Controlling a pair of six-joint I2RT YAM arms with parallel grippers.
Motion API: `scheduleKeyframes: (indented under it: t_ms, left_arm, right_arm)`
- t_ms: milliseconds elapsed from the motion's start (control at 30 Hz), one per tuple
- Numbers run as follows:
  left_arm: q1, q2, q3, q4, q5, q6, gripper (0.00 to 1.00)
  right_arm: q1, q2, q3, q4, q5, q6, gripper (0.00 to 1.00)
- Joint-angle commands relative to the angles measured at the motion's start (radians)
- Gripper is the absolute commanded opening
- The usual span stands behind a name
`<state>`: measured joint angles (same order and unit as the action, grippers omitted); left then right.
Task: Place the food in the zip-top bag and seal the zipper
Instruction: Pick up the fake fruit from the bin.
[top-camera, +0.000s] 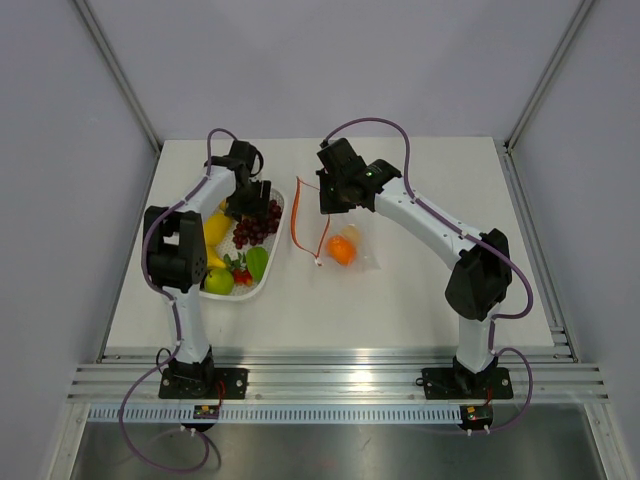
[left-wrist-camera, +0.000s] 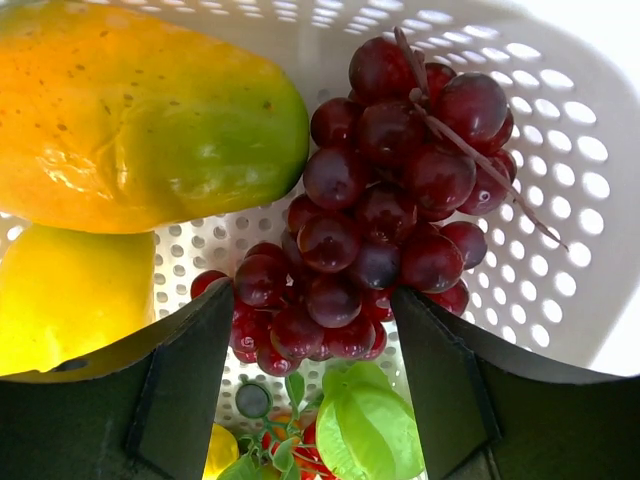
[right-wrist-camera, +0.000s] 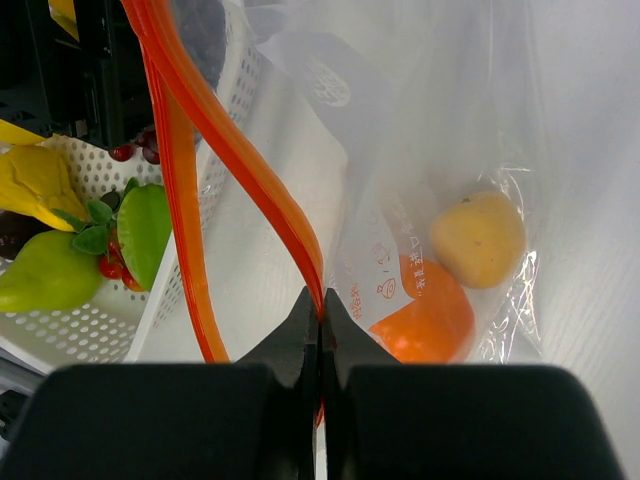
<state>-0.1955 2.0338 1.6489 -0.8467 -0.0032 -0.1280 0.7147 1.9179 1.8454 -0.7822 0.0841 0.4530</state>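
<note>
The zip-top bag lies mid-table with an orange and a pale yellow fruit inside. My right gripper is shut on the red-orange zipper and holds one side of the mouth up, so the strip loops open. My left gripper hangs open in the white basket, its fingers on either side of the lower end of a dark red grape bunch. In the top view that gripper sits over the grapes.
The basket also holds an orange-green mango, a yellow fruit, a green star fruit and small red berries with leaves. It stands just left of the bag. Grey walls enclose the table.
</note>
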Motion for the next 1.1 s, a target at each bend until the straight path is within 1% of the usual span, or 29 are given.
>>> scheduleKeyframes:
  t_ms: [0,33,67,133,167,233,267,300,333,367,400,433,500,567,733,833,1067]
  left_arm:
    - [-0.002,0.035,0.012,0.026,-0.003,0.010,0.68]
    - [-0.002,0.043,0.012,0.028,-0.003,0.004,0.67]
    - [-0.004,0.051,0.012,0.028,0.024,-0.001,0.59]
    - [-0.007,0.065,0.015,0.024,0.023,-0.010,0.52]
    - [-0.007,0.066,0.017,0.020,0.019,-0.010,0.44]
    - [-0.009,0.060,0.023,0.006,0.008,-0.015,0.34]
    - [-0.009,0.052,0.025,0.002,0.008,-0.018,0.32]
    - [-0.009,0.046,0.026,-0.002,0.008,-0.018,0.22]
    - [-0.009,0.030,0.026,-0.011,-0.019,-0.024,0.18]
    - [-0.009,0.022,0.026,-0.015,-0.024,-0.028,0.12]
    - [-0.007,0.010,0.026,-0.023,-0.024,-0.035,0.03]
    - [-0.005,-0.003,0.020,-0.029,-0.024,-0.053,0.00]
    - [-0.002,-0.049,0.000,-0.025,-0.002,-0.070,0.00]
    - [0.007,-0.107,-0.038,-0.005,0.055,-0.097,0.00]
    - [0.048,-0.216,-0.075,0.017,0.112,-0.139,0.00]
    - [0.077,-0.280,-0.070,0.020,0.152,-0.153,0.00]
    - [0.093,-0.389,0.017,-0.022,0.222,-0.165,0.00]
  right_arm:
    - [0.015,-0.016,0.044,0.031,-0.020,0.012,0.00]
    - [0.015,-0.016,0.044,0.031,-0.021,0.012,0.00]
    - [0.015,-0.017,0.044,0.029,-0.021,0.012,0.00]
    - [0.015,-0.019,0.041,0.032,-0.020,0.013,0.00]
    - [0.015,-0.020,0.041,0.029,-0.018,0.012,0.00]
    - [0.015,-0.023,0.038,0.032,-0.020,0.013,0.00]
    - [0.015,-0.023,0.040,0.031,-0.018,0.013,0.00]
    - [0.014,-0.025,0.040,0.034,-0.020,0.012,0.00]
    - [0.015,-0.025,0.040,0.034,-0.020,0.013,0.00]
    - [0.015,-0.026,0.040,0.035,-0.020,0.012,0.00]
    - [0.015,-0.030,0.037,0.035,-0.020,0.013,0.00]
    - [0.015,-0.028,0.037,0.035,-0.020,0.012,0.00]
    - [0.015,-0.031,0.035,0.035,-0.017,0.012,0.00]
    - [0.015,-0.037,0.029,0.040,-0.014,0.012,0.00]
    - [0.015,-0.040,0.015,0.044,-0.015,0.009,0.00]
    - [0.015,-0.040,0.017,0.047,-0.018,0.009,0.00]
    - [0.015,-0.031,0.031,0.046,-0.021,0.007,0.00]
